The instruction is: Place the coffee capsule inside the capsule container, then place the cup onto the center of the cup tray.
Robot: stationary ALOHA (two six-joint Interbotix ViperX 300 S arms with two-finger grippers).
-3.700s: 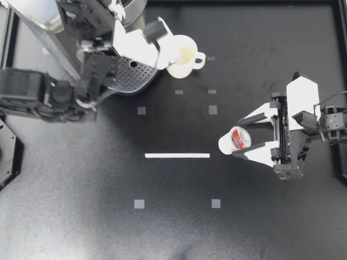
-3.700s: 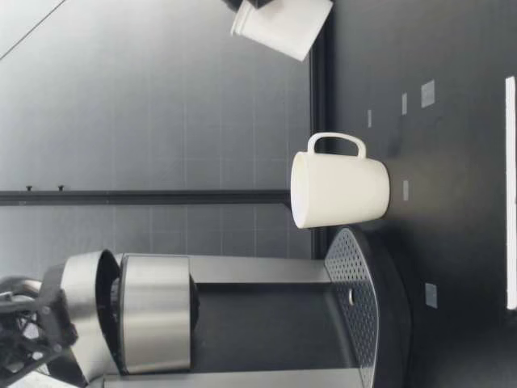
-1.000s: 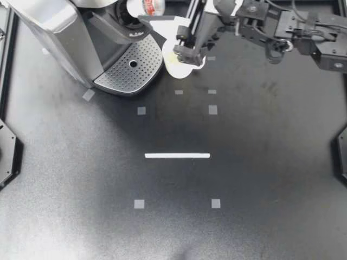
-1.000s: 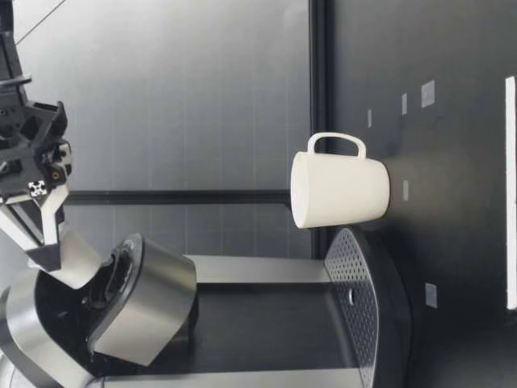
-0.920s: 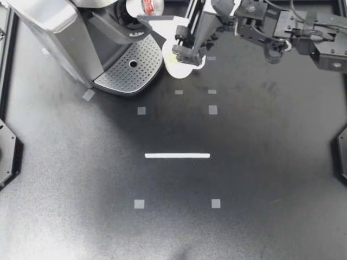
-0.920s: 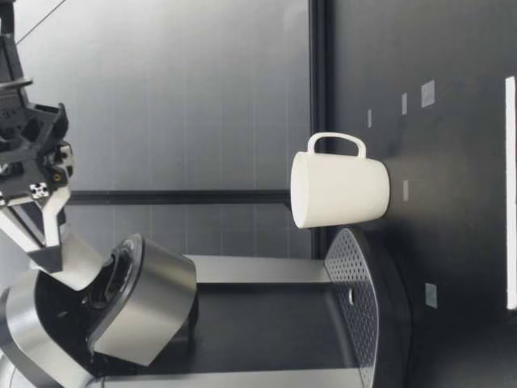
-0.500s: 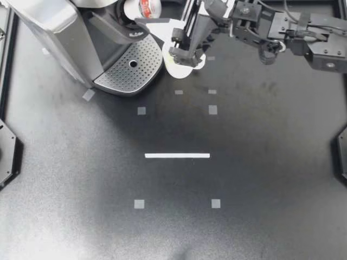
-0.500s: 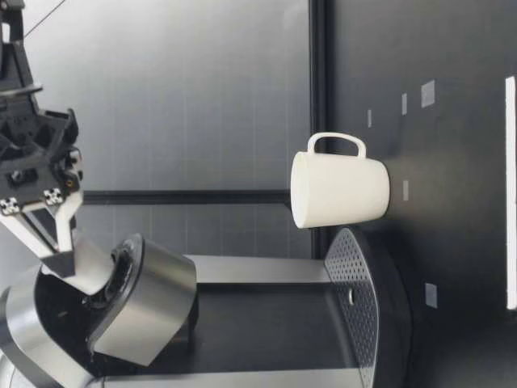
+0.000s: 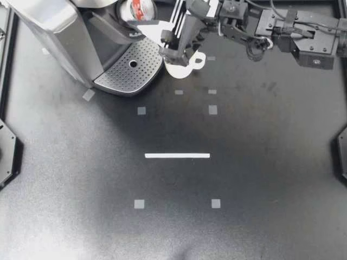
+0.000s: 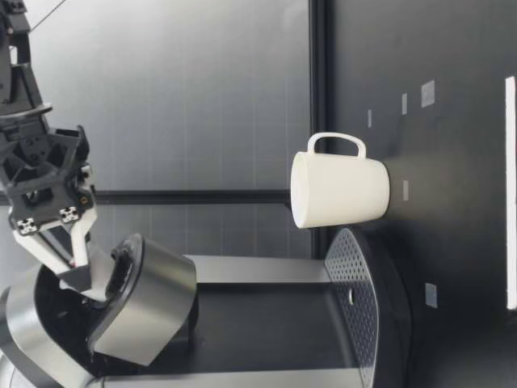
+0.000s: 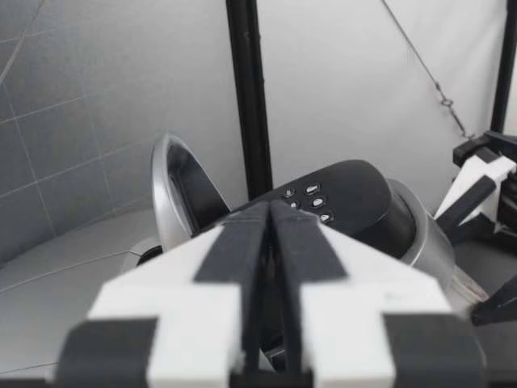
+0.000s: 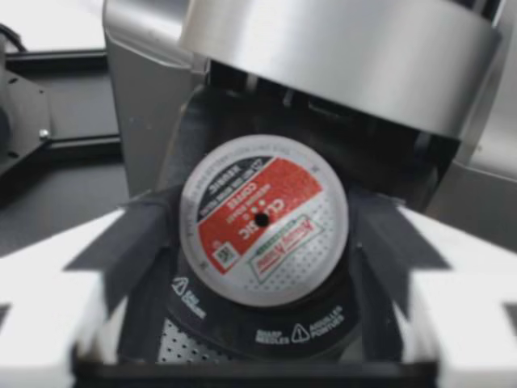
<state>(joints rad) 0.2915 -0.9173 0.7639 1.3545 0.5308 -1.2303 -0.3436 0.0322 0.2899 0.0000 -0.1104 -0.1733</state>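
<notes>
My right pincer point(image 9: 139, 13) lets go of the coffee capsule point(image 9: 135, 8) at the mouth of the capsule container point(image 12: 242, 339); my left pincer point(image 11: 271, 208) is pressed together.

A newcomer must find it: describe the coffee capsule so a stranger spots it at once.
Find the silver coffee machine on the table's left side. In its open top sits the coffee capsule, just released by my right gripper. Its round red-and-silver foil lid sets it apart from the plain white cup nearby.
</notes>
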